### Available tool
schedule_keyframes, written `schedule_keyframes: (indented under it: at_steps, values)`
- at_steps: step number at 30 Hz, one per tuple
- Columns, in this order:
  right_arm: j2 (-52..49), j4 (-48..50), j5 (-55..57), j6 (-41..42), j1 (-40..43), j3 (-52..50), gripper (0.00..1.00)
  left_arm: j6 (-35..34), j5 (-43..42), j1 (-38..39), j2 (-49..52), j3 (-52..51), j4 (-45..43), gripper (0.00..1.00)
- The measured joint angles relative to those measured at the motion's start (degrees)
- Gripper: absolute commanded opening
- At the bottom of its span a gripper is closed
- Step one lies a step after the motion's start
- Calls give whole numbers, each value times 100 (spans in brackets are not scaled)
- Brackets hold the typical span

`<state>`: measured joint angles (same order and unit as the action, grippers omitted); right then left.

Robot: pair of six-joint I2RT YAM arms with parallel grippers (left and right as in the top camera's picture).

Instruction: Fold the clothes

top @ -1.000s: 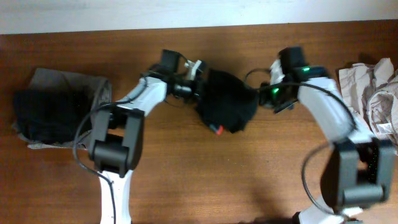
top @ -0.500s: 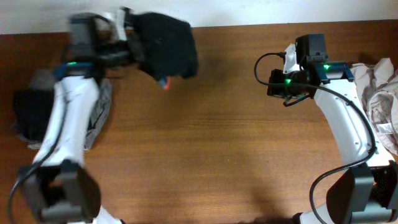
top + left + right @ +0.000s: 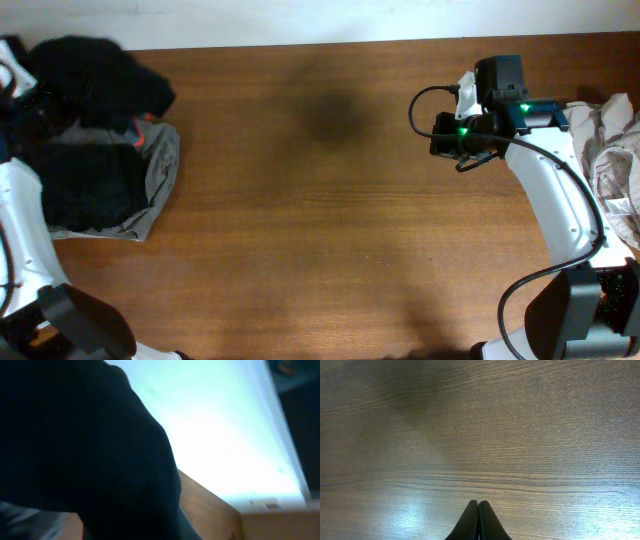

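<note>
Black leggings [image 3: 95, 70]: bundled at the far-left edge, hanging over the stack [image 3: 100, 195]; red-orange lining shows.
Left gripper: hidden by cloth in both views (seemingly pinching the bundle).
Risk: an off-centre release could unroll the bundle, drop it past the back edge, or rumple the stack.
Table [image 3: 320, 220]: bare wood across the middle, ample room to move.
Right gripper [image 3: 478, 521]: fingers pressed together, empty, above bare wood.
Pile [image 3: 605, 130]: unfolded, crowding the right edge.

Overhead evenly lit, soft shadow upper centre of the table [image 3: 335, 115]; left wrist view blown out upper right, black cloth [image 3: 75, 445] dark, blurred; right wrist view sharp, glare lower left.
</note>
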<state>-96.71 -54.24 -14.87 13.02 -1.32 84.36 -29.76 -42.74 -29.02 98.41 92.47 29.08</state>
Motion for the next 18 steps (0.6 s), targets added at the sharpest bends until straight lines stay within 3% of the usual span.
schedule_keyframes:
  at_steps: [9, 18]
  values:
    - [0, -50, -2, -2, 0, 0, 4, 339, 557, -509, 13, -393, 20, 1]
    - [0, -256, -2, -17, 0, 0, 4, 422, 553, -1075, 107, -1751, -87, 0]
